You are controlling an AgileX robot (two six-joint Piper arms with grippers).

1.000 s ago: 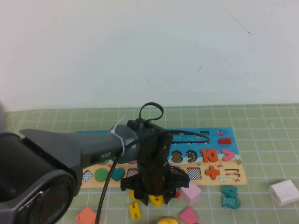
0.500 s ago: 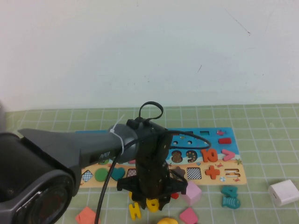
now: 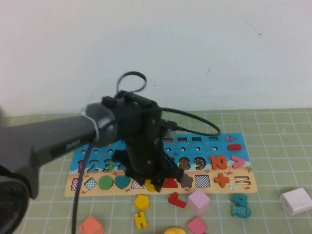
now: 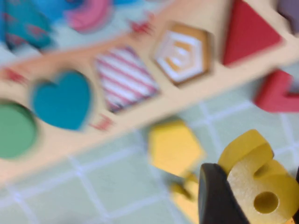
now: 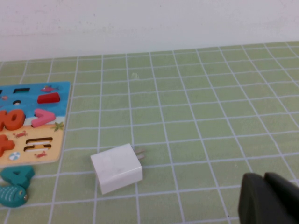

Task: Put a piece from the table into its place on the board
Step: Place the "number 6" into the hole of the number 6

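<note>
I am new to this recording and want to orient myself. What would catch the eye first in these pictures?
The left gripper hangs over the near edge of the board, holding the yellow numeral 6 between its fingers. Just below it on the table lies a yellow pentagon; its hollow in the board's shape row stands unfilled. The right gripper sits far to the right, near a white block.

A lab-style robot test bench: a green gridded mat [image 3: 273, 126] covers the table before a plain white wall [image 3: 195, 48], with a children's puzzle board [image 3: 234, 183] laid out.
</note>
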